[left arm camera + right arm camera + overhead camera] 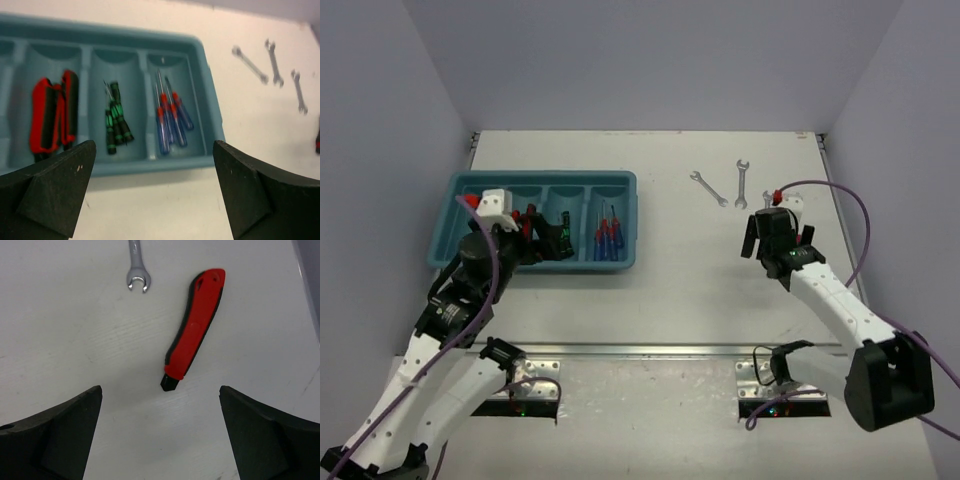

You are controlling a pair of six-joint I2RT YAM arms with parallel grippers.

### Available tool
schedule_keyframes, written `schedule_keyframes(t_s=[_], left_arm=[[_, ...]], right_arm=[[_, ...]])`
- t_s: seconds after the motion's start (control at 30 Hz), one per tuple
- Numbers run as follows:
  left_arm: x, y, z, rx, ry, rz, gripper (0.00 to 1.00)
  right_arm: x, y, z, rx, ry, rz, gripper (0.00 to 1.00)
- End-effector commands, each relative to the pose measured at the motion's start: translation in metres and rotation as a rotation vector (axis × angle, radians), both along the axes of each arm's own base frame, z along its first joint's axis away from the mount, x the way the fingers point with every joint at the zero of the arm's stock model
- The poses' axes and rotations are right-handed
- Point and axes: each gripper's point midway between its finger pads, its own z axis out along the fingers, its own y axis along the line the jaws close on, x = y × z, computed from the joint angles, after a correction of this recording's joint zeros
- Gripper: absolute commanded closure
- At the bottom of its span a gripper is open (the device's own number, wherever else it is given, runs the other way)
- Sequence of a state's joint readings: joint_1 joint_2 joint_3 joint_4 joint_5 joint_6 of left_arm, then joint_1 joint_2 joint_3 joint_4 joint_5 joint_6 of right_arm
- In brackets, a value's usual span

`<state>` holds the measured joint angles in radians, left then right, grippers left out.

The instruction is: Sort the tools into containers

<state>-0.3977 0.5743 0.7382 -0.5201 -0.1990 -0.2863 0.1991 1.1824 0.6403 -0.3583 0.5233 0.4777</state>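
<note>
The teal tray (546, 178) of containers stands at the left of the table. In the left wrist view its compartments hold red-and-black-handled tools (50, 120), black-and-green screwdrivers (116, 122) and blue screwdrivers with red collars (170, 122). My left gripper (155, 195) hangs open and empty above the tray's near rim (150, 165). Three silver wrenches (249, 64) (273, 61) (299, 91) lie on the table to the right. My right gripper (160, 435) is open over bare table, just short of a red-and-black-handled tool (195, 330). One wrench's open end (137, 275) lies beyond it.
In the top view the left gripper (520, 235) is over the tray's left half and the right gripper (776, 232) is near the table's right side. Two wrenches (708, 187) (741, 183) lie between them at the back. Grey walls close the table on three sides.
</note>
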Motion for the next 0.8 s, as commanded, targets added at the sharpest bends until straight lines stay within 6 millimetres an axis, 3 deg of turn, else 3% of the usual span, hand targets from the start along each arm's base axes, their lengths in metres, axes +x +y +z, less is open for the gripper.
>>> schedule_keyframes(t_s=[0.0,0.13,0.3,0.43,0.5,0.53,0.6,0.63,0.7,0.77], left_arm=[[-0.006,-0.023,0.025,-0.085,-0.100,-0.122,0.00],[-0.010,-0.033,0.024,-0.092,-0.107,-0.186,0.00],[-0.012,-0.045,0.019,-0.086,-0.086,-0.239,0.00],[-0.019,-0.050,0.023,-0.096,-0.102,-0.263,0.00],[-0.021,-0.052,0.024,-0.100,-0.110,-0.272,0.00],[-0.022,-0.053,0.024,-0.101,-0.111,-0.277,0.00],[-0.022,-0.053,0.023,-0.099,-0.109,-0.276,0.00],[-0.022,-0.053,0.023,-0.098,-0.107,-0.275,0.00],[-0.020,-0.052,0.021,-0.093,-0.099,-0.266,0.00],[-0.019,-0.052,0.019,-0.089,-0.093,-0.261,0.00]], right_arm=[[0.018,-0.008,-0.024,0.126,0.097,-0.084,0.01],[0.023,-0.038,-0.050,0.157,0.184,-0.215,0.01],[0.034,-0.054,-0.087,0.217,0.277,-0.278,0.01],[0.054,-0.048,-0.109,0.332,0.320,-0.242,0.03],[0.053,-0.043,-0.122,0.376,0.358,-0.228,0.21],[0.051,-0.040,-0.127,0.389,0.372,-0.226,0.25],[0.044,-0.040,-0.134,0.383,0.397,-0.234,0.55],[0.042,-0.041,-0.133,0.378,0.397,-0.240,0.58],[0.037,-0.045,-0.125,0.350,0.377,-0.251,0.78],[0.039,-0.045,-0.117,0.347,0.351,-0.242,0.90]])
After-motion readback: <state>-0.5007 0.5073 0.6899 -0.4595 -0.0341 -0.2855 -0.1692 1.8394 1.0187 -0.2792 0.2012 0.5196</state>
